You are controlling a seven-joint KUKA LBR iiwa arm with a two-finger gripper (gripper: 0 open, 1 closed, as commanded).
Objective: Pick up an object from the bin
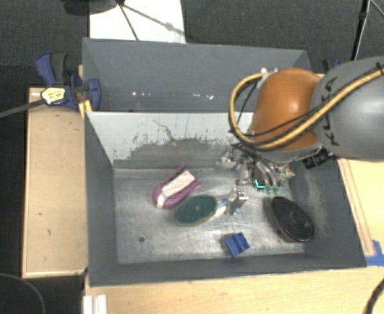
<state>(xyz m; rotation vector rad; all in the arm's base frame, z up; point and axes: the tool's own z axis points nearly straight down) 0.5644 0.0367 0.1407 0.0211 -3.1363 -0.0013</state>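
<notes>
The arm (358,120) hangs its jaws just right of a dark green oval (195,210) in the middle of the bin (178,77), near a purple packet (175,187); open or closed, one cannot tell.

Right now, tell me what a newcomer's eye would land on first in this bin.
The arm's orange cover looms over the right side of the bin, with the gripper low, just right of a dark green oval thing mid-floor. Around them lie a purple-and-white thing up-left, a black oval thing at the right and a small blue block near the front wall.
</notes>
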